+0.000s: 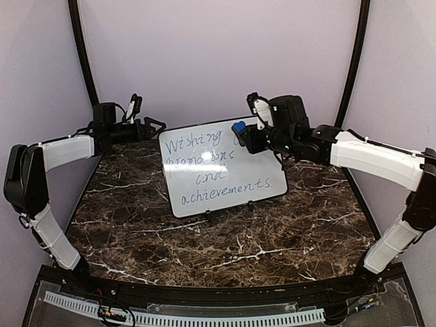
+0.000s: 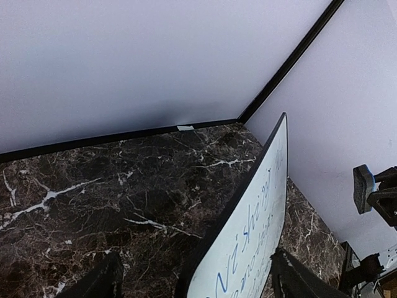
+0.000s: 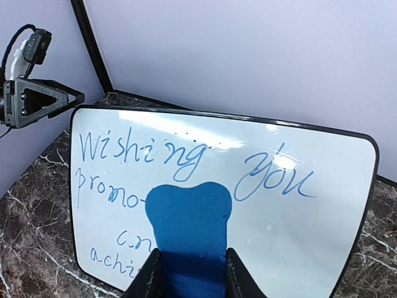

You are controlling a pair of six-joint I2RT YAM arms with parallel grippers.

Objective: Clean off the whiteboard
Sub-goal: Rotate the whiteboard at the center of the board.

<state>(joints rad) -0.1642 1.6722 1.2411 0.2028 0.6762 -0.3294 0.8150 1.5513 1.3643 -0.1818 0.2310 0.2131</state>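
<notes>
The whiteboard (image 1: 225, 184) stands tilted on the marble table, with blue-grey handwriting across it. It also shows in the left wrist view (image 2: 260, 211) and the right wrist view (image 3: 310, 223). My left gripper (image 1: 157, 126) is open at the board's upper left corner. In its wrist view the gripper (image 2: 197, 261) has a finger on each side of the board's edge, and the back finger stands apart from it. My right gripper (image 1: 245, 134) is shut on a blue eraser (image 3: 189, 211) and holds it in front of the board's upper middle. The eraser (image 2: 363, 186) looks a little off the board face.
The dark marble table (image 1: 204, 252) is enclosed by pale walls on three sides. Black corner posts (image 1: 82, 48) rise at the back left and back right. Two small clips (image 1: 208, 212) sit at the board's lower edge.
</notes>
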